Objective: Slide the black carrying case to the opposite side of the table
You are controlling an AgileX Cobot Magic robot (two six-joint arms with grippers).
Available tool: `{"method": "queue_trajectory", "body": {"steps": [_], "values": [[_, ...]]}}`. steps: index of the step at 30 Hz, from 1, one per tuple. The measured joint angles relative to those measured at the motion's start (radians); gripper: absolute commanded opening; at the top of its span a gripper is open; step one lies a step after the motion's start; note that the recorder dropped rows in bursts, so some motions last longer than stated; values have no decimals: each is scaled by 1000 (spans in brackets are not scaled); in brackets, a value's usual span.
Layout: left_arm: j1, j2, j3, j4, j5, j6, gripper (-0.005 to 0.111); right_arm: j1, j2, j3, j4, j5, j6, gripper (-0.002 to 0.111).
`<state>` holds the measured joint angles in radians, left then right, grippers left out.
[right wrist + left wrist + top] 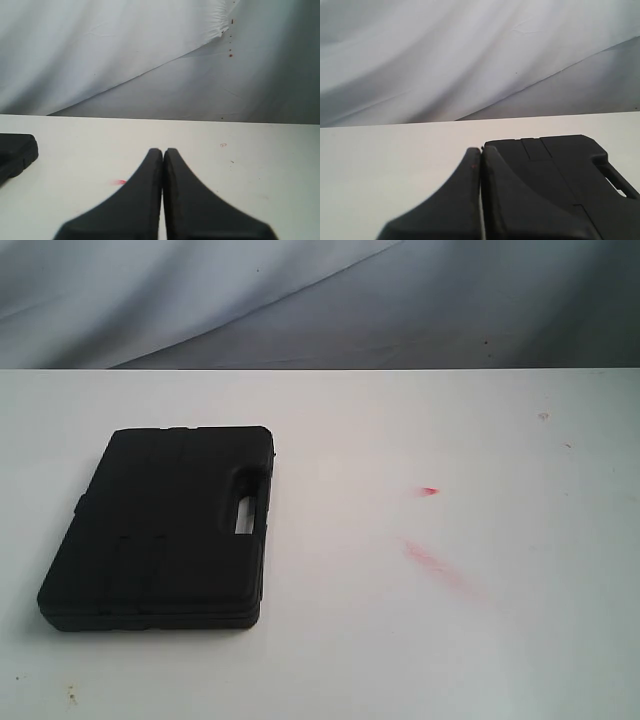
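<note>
One case (165,530) lies flat on the desk (450,640), on the left half of the exterior view. Its handle (248,502) faces the middle of the desk. Neither arm appears in that view.

The left pincer (481,150) has its jaws pressed together with nothing between them. It is held well above the desk, clear of the case and not touching it. The right pincer (163,150) is likewise pressed together and empty. It hangs over bare desk, well apart from the case, one corner of which shows at the frame edge.

Judgement:
- Closed jaws suit a push. A flat, rigid box needs no grasp to slide, and joined tips form one blunt, stiff contact that should not snag the handle slot.
- The left pincer is on the case's side, so it is the likely pusher. The right pincer is over the destination half and may take over.
- The path crosses red smears (430,558). They look flat and should not obstruct.
- The slide appears not yet begun.
- Push near the middle of the case's side to limit rotation.
</note>
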<state>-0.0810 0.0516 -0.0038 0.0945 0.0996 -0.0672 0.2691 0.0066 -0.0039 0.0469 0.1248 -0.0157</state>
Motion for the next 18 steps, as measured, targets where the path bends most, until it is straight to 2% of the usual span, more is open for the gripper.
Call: {"method": "queue_trajectory", "body": {"steps": [3, 6, 9, 18], "values": [[0, 0, 0, -16, -2, 0, 0, 0, 0, 0, 0, 0, 0, 0], [0, 0, 0, -110, -47, 0, 0, 0, 0, 0, 0, 0, 0, 0], [0, 0, -18, -127, -29, -3, 0, 0, 0, 0, 0, 0, 0, 0], [0, 76, -161, -152, -10, -3, 0, 0, 0, 0, 0, 0, 0, 0]]}}
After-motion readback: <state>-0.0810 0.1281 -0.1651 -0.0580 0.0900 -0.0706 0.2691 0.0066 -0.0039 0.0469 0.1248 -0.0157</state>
